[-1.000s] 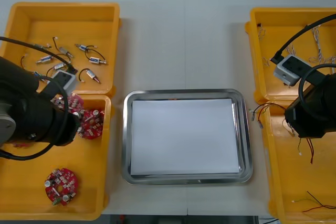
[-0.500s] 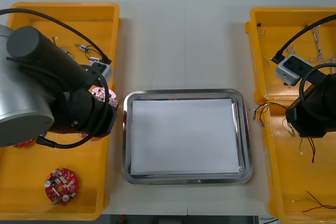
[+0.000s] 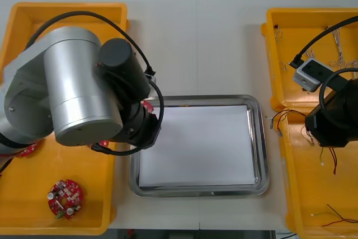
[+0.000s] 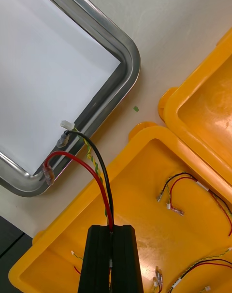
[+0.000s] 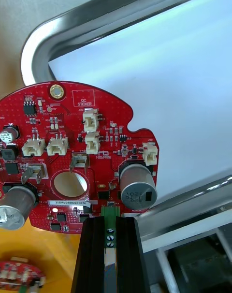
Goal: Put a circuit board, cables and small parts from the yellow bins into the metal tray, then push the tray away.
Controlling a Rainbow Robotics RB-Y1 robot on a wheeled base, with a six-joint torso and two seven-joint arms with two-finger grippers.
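Observation:
My left gripper (image 5: 110, 224) is shut on the green connector of a round red circuit board (image 5: 72, 148). It holds the board over the left edge of the metal tray (image 5: 92, 17), which is white inside. In the front view the left arm (image 3: 84, 93) covers the tray's left rim (image 3: 196, 99), and a sliver of the board (image 3: 147, 105) shows. My right gripper (image 4: 110, 231) is shut on a red and yellow cable (image 4: 92, 169) above the right near yellow bin (image 4: 145, 186). The cable's ends (image 3: 278, 118) hang by the tray's right rim.
At least three more circuit boards (image 3: 65, 197) (image 3: 25, 149) lie in the left near bin. The right near bin holds several thin cables (image 4: 183, 196). The right far bin (image 3: 291, 20) has light cables. A green scrap (image 4: 136, 109) lies on the table by the tray.
The left arm has swung right from the left near bin with the circuit board to the tray's left edge. The right arm has not moved.

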